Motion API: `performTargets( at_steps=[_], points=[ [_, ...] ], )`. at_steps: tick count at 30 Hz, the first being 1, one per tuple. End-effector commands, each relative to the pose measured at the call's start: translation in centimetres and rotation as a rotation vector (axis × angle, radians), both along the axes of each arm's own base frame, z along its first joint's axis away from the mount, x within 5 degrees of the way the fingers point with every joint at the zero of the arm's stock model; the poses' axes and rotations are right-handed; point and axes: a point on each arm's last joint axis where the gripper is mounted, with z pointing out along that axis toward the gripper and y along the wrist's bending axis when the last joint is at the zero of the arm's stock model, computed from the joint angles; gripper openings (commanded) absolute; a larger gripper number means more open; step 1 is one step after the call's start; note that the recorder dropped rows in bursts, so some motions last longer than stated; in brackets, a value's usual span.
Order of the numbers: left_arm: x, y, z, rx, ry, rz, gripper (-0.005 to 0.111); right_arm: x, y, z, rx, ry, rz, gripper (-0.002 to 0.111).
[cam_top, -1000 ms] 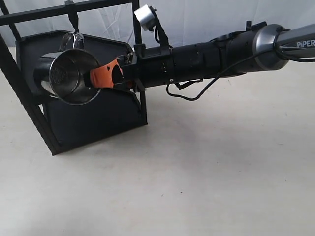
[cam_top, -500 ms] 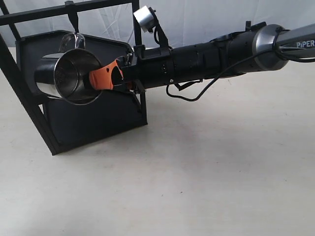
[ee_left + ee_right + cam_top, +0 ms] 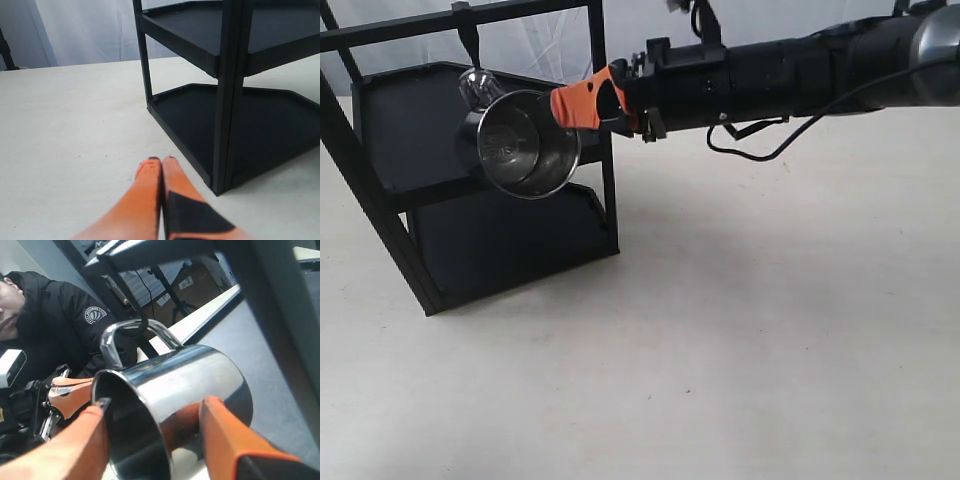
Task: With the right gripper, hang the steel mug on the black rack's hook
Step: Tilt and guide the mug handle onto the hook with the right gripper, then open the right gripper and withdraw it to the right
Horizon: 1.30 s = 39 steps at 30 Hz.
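Note:
The steel mug (image 3: 525,150) hangs tilted at the black rack (image 3: 380,110), with its open mouth toward the exterior camera. In the right wrist view its looped handle (image 3: 112,337) sits over the rack's hook (image 3: 131,315). My right gripper (image 3: 560,105) is at the mug's rim, upper right of it. Its orange fingers (image 3: 220,425) stand wide apart on either side of the mug (image 3: 200,375) wall, so the right gripper (image 3: 157,407) is open. My left gripper (image 3: 161,160) is shut and empty, low over the table beside the rack's post (image 3: 227,75).
The rack's two black shelves (image 3: 260,125) fill the left of the scene. Pale table (image 3: 720,350) spreads to the right and front. A person in a black jacket (image 3: 60,325) sits behind the rack. A white curtain (image 3: 740,25) hangs at the back.
The right arm has risen and pulled back to the right. The mug has gone up and right with it, its handle now over the hook. The right fingers stand apart.

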Motion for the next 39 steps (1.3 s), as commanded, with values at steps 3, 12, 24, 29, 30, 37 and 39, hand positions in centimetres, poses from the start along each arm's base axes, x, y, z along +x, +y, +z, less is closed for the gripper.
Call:
performTargets(
  at_steps=[3,12,24,29,30,37,39],
  points=[
    [0.0,0.0,0.1,-0.005,-0.005,-0.002,0.0,-1.6,-0.9,2.6,-0.07,-0.077,0.055,0.047],
    [0.0,0.0,0.1,-0.005,-0.005,-0.002,0.0,-6.0,-2.6,6.4,-0.33,-0.116,0.075,-0.001],
    [0.0,0.0,0.1,-0.005,-0.005,-0.002,0.0,-15.1,-9.8,7.6,-0.472,-0.128,-0.758,-0.001],
    [0.0,0.0,0.1,-0.005,-0.005,-0.002,0.0,-20.0,-10.8,6.4,-0.344,-0.053,-0.813,-0.001],
    [0.0,0.0,0.1,-0.005,-0.005,-0.002,0.0,-20.6,-10.7,6.2,-0.346,-0.048,-0.793,-0.001],
    [0.0,0.0,0.1,-0.005,-0.005,-0.002,0.0,-23.9,-10.4,6.5,-0.347,-0.063,-0.656,-0.001],
    [0.0,0.0,0.1,-0.005,-0.005,-0.002,0.0,-24.0,-10.6,6.7,-0.351,-0.09,-0.675,-0.001]
  ],
)
